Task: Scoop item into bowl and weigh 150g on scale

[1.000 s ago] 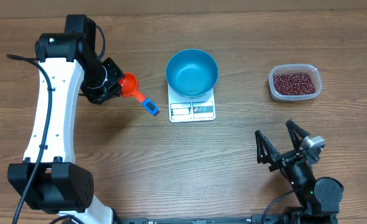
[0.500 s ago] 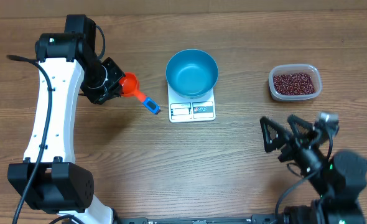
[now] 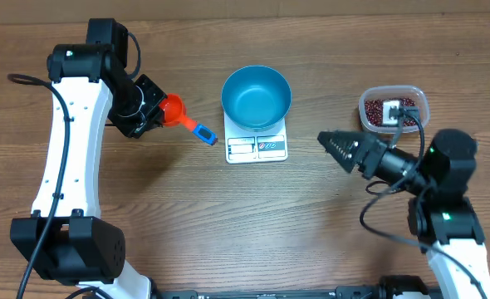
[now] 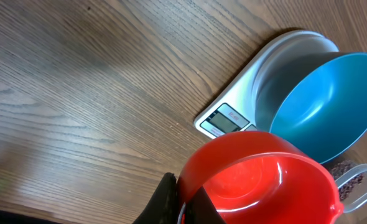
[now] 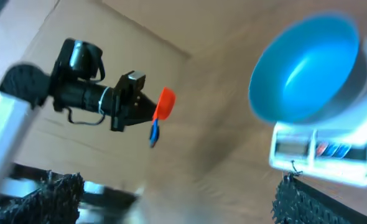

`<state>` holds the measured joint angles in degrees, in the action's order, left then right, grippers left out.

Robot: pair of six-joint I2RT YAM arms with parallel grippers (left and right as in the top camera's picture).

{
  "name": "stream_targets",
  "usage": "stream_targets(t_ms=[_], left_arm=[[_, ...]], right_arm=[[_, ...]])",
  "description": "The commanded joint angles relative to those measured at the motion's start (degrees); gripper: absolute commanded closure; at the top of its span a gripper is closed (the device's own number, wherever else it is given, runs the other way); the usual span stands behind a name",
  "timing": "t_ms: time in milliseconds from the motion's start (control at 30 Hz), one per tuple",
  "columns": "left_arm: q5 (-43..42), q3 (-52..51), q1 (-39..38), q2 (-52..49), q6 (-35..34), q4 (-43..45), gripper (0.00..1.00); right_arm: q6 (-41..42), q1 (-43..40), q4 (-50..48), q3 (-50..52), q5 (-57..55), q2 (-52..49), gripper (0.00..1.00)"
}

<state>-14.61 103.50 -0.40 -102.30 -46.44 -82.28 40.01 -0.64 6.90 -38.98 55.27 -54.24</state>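
The left end effector (image 3: 157, 112) is clenched on a red measuring scoop (image 3: 173, 110). It grips the scoop at the cup, and the blue-tipped handle (image 3: 203, 133) slants out toward the white kitchen scale (image 3: 257, 146). The scoop is held over the wooden counter (image 3: 228, 216), left of the scale and apart from it. In the left wrist view its cup looks empty. The bright-blue bowl (image 3: 257, 95) sits on the back part of the scale's platform, near the middle of the counter and closer to its far edge. The display window and buttons are uncovered along the scale's near edge. The bowl's inside shows bare blue, with no grains in it. The dark red beans (image 3: 377, 110) lie in a clear rounded-rectangle plastic tub (image 3: 423, 109) toward the counter's far right. The tub is well apart from the scale, and the right arm's wrist and its cable partly cover it from above. The right end effector (image 3: 335, 149) is released and holds nothing. Its fingers are spread wide and point left toward the scale from between the scale and the tub, without touching either. In the right wrist view the two dark fingertips (image 5: 58, 194) stand at opposite lower corners, framing the bowl, the scale and the distant scoop, though that picture is blurred.
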Motion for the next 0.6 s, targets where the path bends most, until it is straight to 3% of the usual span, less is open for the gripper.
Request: stream_targets(t_ms=[0, 167, 567], left_arm=[[-0.48, 1.03, -1.29, 1.16, -1.75, 0.61, 0.96], [-0.11, 1.03, -3.74, 1.16, -3.26, 2.14, 0.96], [2.34, 1.03, -9.51, 1.16, -9.60, 6.03, 0.96]], right_arm=[[10.38, 0.33, -1.22, -1.27, 4.79, -3.43, 0.00], [10.38, 0.63, -4.76, -1.27, 9.14, -6.93, 0.00], [10.84, 5.51, -8.76, -1.25, 6.99, -7.04, 0.00]])
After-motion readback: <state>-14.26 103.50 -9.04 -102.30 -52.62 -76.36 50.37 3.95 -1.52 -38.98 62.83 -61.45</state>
